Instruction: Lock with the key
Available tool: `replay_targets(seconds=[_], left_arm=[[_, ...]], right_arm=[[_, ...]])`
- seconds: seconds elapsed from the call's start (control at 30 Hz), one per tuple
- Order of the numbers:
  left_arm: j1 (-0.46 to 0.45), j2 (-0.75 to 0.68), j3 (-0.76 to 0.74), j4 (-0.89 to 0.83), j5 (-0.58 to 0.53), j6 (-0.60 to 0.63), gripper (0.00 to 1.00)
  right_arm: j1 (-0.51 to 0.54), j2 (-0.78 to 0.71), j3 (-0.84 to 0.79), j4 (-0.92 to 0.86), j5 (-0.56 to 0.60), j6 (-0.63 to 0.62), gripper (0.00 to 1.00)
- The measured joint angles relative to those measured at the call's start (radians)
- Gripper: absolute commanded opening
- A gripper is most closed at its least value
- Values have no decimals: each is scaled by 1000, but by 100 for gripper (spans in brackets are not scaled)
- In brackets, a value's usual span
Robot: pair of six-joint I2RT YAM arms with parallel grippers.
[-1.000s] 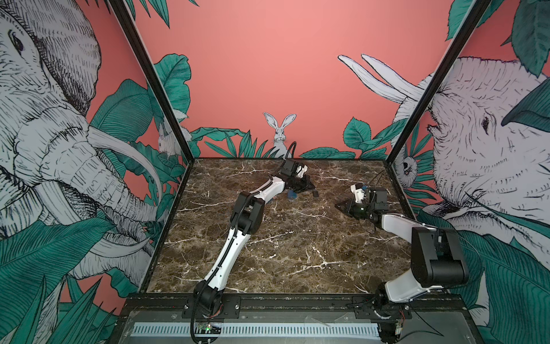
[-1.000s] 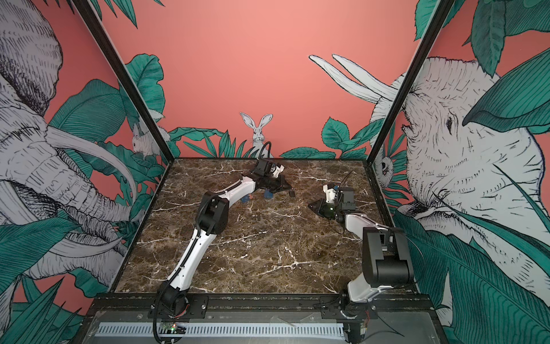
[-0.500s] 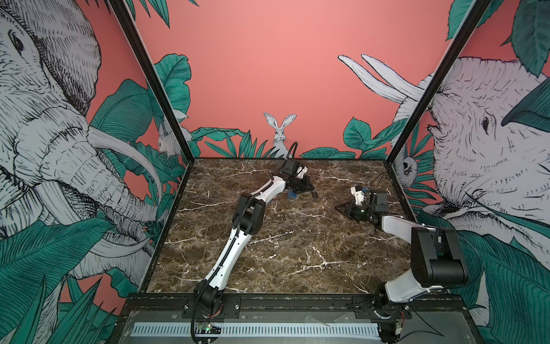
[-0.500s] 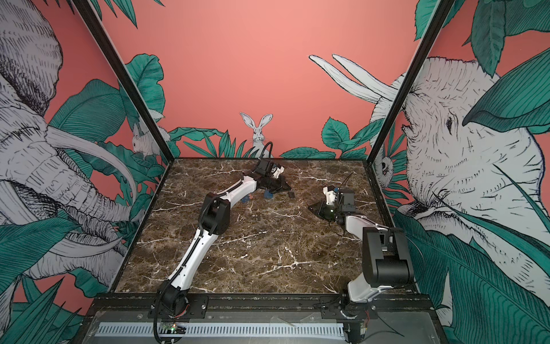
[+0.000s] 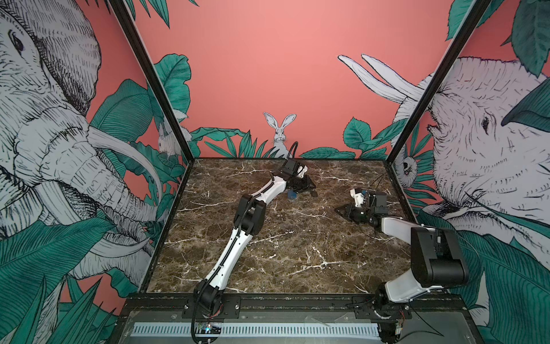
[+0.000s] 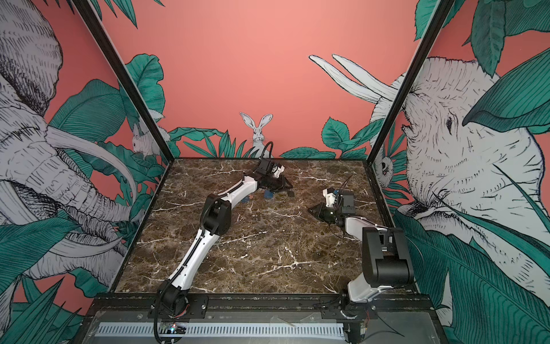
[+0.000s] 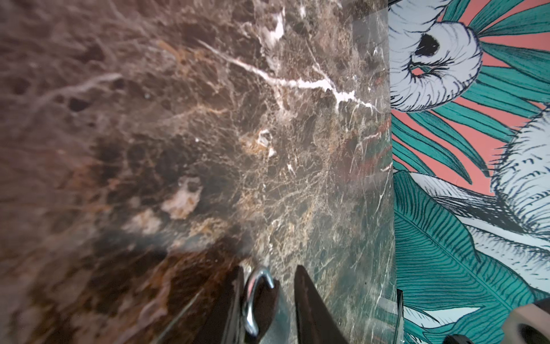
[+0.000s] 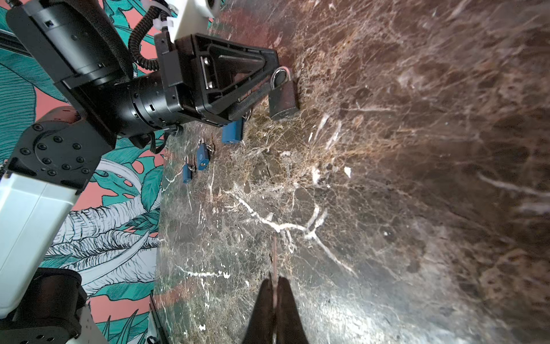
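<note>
One blue padlock (image 8: 203, 157) bears a round emblem, unreadable.

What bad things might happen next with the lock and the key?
1. The left gripper has its jaws apart around the shackle, so the padlock is not clamped. It may tip or slide when pushed.
2. The right gripper pinches what looks like a thin key by its end, well away from the padlock. It may twist or miss.
3. Blue locks lie close by, and an arm may knock them.
</note>
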Motion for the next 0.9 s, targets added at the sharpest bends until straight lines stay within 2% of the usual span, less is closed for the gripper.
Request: replay_targets(seconds=[0.13, 0.2, 0.23, 0.43, 0.5, 0.9], left_arm=[[0, 0, 8, -2, -3, -3, 38], [0, 0, 10, -1, -1, -2, 58], [0, 0, 13, 2, -1, 2, 64], [2, -7, 19, 7, -5, 3, 68], [5, -8, 19, 8, -4, 10, 90], [32, -56, 21, -8, -26, 24, 93]], right_arm=[[0, 0, -2, 2, 0, 0, 0], [0, -1, -2, 3, 0, 0, 0], [0, -1, -2, 3, 0, 0, 0], [0, -2, -2, 0, 9, 0, 0], [0, -2, -2, -1, 17, 2, 0], [0, 26, 76, 5, 143, 68, 0]])
